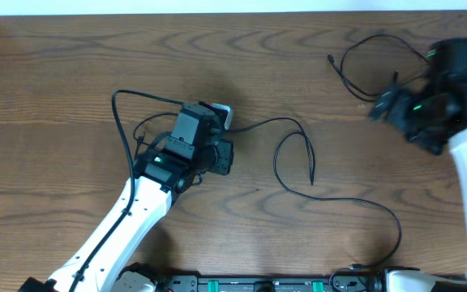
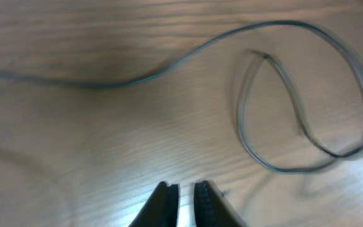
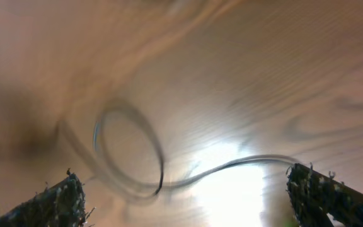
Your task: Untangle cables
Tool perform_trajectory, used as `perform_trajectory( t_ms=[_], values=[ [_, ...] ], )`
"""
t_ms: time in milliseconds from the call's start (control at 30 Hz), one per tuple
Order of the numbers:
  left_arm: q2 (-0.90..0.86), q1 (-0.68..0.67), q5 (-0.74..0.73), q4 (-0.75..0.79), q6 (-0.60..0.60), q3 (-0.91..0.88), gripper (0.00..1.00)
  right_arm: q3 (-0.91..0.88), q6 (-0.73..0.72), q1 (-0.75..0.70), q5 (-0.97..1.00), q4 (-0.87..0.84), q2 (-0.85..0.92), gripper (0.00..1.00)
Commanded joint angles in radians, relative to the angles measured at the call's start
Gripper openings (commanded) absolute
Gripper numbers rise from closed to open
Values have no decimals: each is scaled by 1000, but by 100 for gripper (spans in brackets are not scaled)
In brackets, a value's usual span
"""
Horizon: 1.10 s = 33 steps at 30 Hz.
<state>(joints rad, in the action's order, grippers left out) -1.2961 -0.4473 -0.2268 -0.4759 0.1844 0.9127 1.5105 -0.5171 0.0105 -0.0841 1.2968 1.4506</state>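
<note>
A long black cable (image 1: 298, 121) runs right from beside my left gripper (image 1: 227, 154), loops mid-table and trails to the front edge. In the left wrist view this cable (image 2: 188, 53) lies ahead of the gripper (image 2: 186, 186), whose jaws stand narrowly parted above bare wood with nothing between them. A second black cable (image 1: 379, 35) lies coiled at the far right, under my right gripper (image 1: 383, 104). In the right wrist view that gripper (image 3: 183, 175) is wide open over the blurred cable (image 3: 244, 161). A white piece (image 1: 225, 111), part of the arm's camera mount, peeks out beside the left wrist.
A thin black wire (image 1: 118, 122) arcs from the left arm out to the left and back. The arm bases (image 1: 258, 284) sit along the front edge. The table's far edge (image 1: 217, 10) runs along the top of the overhead view.
</note>
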Motion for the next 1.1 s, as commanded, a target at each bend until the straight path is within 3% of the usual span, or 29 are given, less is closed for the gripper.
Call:
perform_trajectory(
  t_ms=[0, 167, 267, 333, 467, 633, 800, 967, 1067],
  values=[
    [15, 6, 175, -14, 165, -12, 26, -159, 227, 108, -283, -93, 2, 99],
    [85, 8, 318, -62, 296, -12, 31, -420, 243, 262, -352, -397, 3, 99],
    [140, 8, 437, -139, 374, -12, 50, -568, 192, 347, -323, -581, 3, 99],
    [165, 8, 519, -195, 430, -12, 55, -635, 140, 385, -284, -667, 3, 99],
    [172, 8, 619, -272, 563, -14, 58, -715, 58, 437, -236, -759, 3, 88],
    [133, 17, 621, -272, 673, -43, 62, -729, 80, 474, -210, -810, 3, 98],
    [63, 74, 620, -272, 787, -56, 67, -729, 129, 582, -57, -869, 12, 99],
    [55, 134, 572, -271, 820, -56, 73, -729, -55, 684, 229, -970, 106, 99],
    [55, 163, 484, -269, 803, -56, 74, -727, -138, 690, 254, -1043, 185, 99]
  ],
)
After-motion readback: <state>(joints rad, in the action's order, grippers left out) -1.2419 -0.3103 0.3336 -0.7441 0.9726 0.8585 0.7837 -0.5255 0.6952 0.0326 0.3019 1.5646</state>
